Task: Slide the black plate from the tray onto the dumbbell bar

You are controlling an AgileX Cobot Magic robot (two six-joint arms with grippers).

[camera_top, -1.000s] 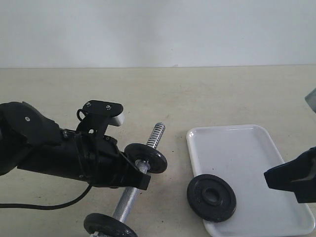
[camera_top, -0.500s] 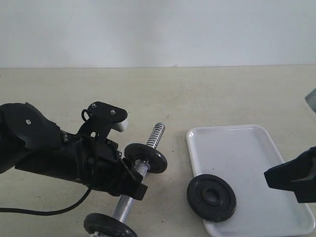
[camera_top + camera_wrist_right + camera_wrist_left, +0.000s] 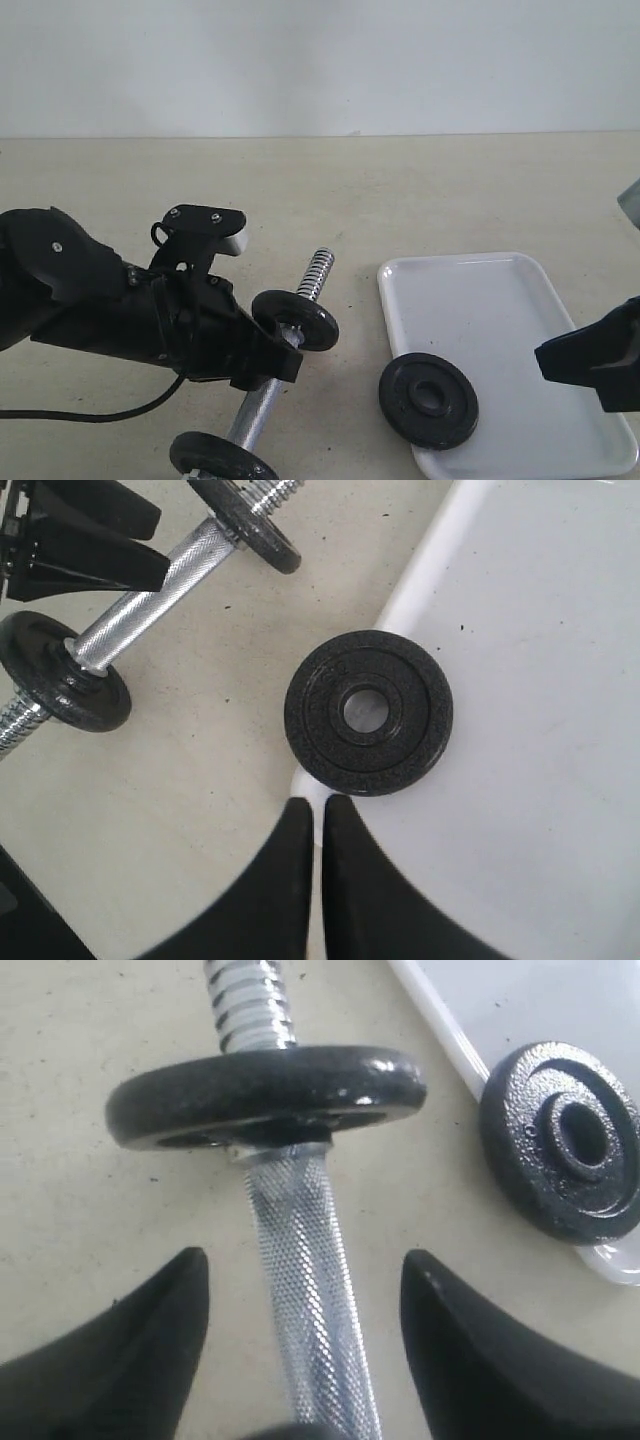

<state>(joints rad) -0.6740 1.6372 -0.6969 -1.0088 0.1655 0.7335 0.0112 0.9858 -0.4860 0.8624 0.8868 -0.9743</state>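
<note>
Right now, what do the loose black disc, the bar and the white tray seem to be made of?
The black plate looks like cast iron: matte, pebbly skin with moulded rings. The dumbbell bar looks like bright steel, probably plated: shiny, cross-hatched grip, threaded end. The tray seems smooth white plastic with a soft sheen, though enamelled metal can't be excluded.

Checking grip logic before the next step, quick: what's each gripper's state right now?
Left gripper: open, jaws on either side of the dumbbell bar, not clamping it.
Right gripper: shut, holding nothing.
</note>
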